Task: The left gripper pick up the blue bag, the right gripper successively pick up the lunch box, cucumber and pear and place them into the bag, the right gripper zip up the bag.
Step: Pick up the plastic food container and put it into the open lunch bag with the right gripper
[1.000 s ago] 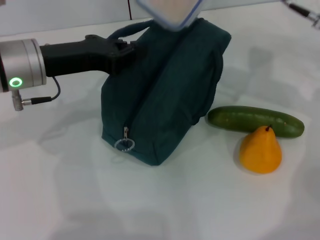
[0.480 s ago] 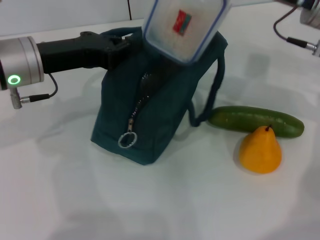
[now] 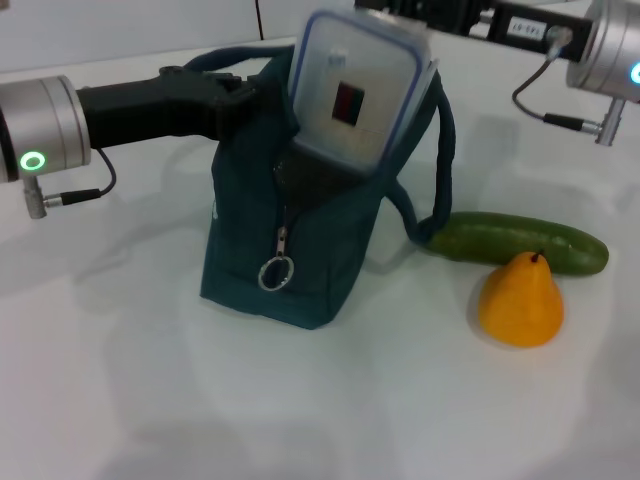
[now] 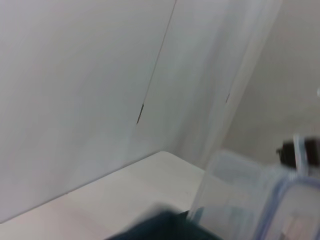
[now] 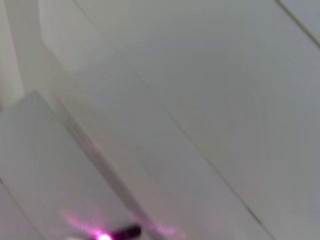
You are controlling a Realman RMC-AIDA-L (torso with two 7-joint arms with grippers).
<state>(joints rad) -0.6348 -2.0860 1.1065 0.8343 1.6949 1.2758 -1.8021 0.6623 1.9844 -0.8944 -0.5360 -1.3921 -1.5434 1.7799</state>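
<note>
A: Black and bolted, the left gripper [image 3: 240,95] is clenched on the cloth at the side of the opening of the dark teal-blue boxy fabric bag [image 3: 300,240], propping its mouth up so things can drop in.

B: And the small clear plastic lunch box with the blue-rimmed lid [image 3: 355,95]?

A: Tilted, lower end poking into the unzipped opening, upper half well proud of the soft cloth. The right gripper [image 3: 400,12] sits at the box's top edge; I cannot tell whether it grips or has released.

B: Zipper?

A: Undone, its metal ring pull [image 3: 276,272] hangs down the front.

B: Still waiting?

A: The long, smooth dark green cucumber [image 3: 520,242] lies on the white table [image 3: 150,400], right of the bag, with the yellow-orange pear [image 3: 520,300] standing just before it.
</note>
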